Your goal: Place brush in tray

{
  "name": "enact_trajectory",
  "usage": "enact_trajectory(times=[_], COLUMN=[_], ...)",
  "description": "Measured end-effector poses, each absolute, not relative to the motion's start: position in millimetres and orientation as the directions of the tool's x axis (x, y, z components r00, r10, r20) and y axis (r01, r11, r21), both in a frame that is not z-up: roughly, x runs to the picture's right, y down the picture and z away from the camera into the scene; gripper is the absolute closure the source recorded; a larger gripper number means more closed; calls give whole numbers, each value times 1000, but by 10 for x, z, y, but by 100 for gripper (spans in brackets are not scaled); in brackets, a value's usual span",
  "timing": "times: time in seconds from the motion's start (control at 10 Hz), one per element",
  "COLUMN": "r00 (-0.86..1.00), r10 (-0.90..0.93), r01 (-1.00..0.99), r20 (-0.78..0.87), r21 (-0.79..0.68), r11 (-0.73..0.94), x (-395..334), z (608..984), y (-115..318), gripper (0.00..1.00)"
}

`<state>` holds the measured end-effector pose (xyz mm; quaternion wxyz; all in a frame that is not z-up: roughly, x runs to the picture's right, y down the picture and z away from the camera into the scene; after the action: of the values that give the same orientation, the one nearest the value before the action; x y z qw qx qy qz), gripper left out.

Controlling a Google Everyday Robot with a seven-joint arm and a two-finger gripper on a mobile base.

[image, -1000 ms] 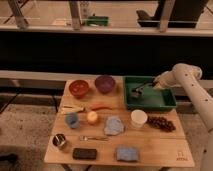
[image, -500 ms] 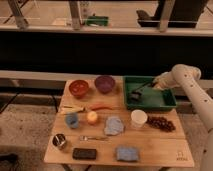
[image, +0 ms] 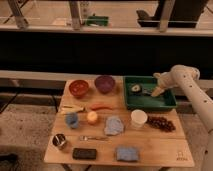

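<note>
The green tray (image: 146,101) stands at the back right of the wooden table. The brush (image: 136,89) lies inside it, near its left end, round dark head with a paler centre and the short handle pointing right. My gripper (image: 155,92) is over the right part of the tray, just right of the brush handle, at the end of the white arm (image: 183,76) that reaches in from the right. It holds nothing that I can see.
A red bowl (image: 79,88) and a purple bowl (image: 104,83) stand left of the tray. In front are a white cup (image: 138,119), grapes (image: 161,123), a blue cloth (image: 114,125), an orange (image: 92,117), a black block (image: 84,153) and a blue sponge (image: 127,153).
My gripper has opened and stayed over the right part of the tray. The brush was held by the gripper and has just been let go into the tray.
</note>
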<state>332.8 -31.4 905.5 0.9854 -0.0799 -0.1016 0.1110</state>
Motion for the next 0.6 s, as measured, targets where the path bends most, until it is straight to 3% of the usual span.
enact_trajectory(times=[0.6], r00=[954], r10=[241], r01=[-210], r20=[177], r21=[-179], r11=[961], x=[3384], z=[8992], y=[-309], gripper=[20])
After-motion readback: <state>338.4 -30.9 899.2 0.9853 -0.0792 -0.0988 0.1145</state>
